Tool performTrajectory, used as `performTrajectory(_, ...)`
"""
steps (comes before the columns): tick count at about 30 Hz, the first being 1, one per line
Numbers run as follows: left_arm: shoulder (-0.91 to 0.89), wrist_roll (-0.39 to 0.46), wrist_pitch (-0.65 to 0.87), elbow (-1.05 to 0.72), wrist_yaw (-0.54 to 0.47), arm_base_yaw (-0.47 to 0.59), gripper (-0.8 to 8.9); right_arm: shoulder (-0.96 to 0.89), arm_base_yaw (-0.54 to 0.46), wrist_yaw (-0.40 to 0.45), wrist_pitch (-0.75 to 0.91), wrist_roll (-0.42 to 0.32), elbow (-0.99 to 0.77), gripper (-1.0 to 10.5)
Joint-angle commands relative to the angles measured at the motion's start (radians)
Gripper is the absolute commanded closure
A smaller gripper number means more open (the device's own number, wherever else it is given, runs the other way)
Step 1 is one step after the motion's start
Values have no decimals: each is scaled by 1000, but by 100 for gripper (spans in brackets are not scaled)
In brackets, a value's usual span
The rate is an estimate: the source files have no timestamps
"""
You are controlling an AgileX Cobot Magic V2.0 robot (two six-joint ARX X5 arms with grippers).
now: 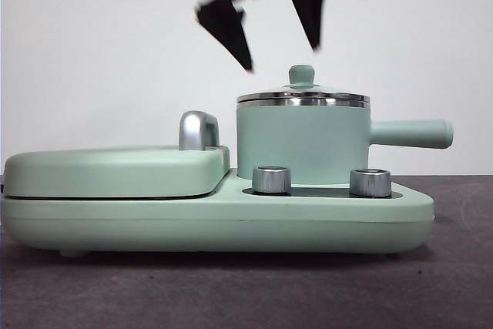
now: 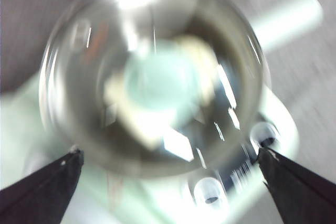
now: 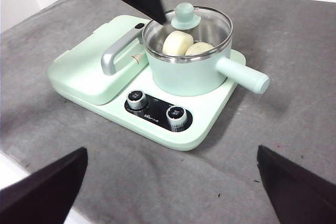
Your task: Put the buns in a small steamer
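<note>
Matt mint steamer (image 3: 184, 72), glossy glass lid (image 3: 205, 24), rough grey cloth (image 3: 294, 124).

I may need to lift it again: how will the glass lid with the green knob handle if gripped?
The glass lid is probably rigid and breakable. Its rounded green knob looks smooth, so the left gripper, open above it, could slip. It sits flat on the mint-green pot, so unlikely to tip.
</note>
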Motion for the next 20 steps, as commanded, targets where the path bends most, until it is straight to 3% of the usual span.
performTrajectory(1,-71,-55,-42,12,33,-4,220,-2,7,0,10,14,8,431)
performTrajectory(4,-222,-43,-42,-135,118,-15,220,-2,7,-27,9,14,8,431)
performTrajectory(10,-533,14,-5,-584,118,-30,220,-1,7,-52,10,13,8,432)
performTrajectory(16,-861,-44,246,-1025,118,-17,220,-1,7,-57,10,10,2,433)
performTrajectory(20,-1068,-93,454,-1266,117,-15,229,-1,7,-60,11,10,0,552)
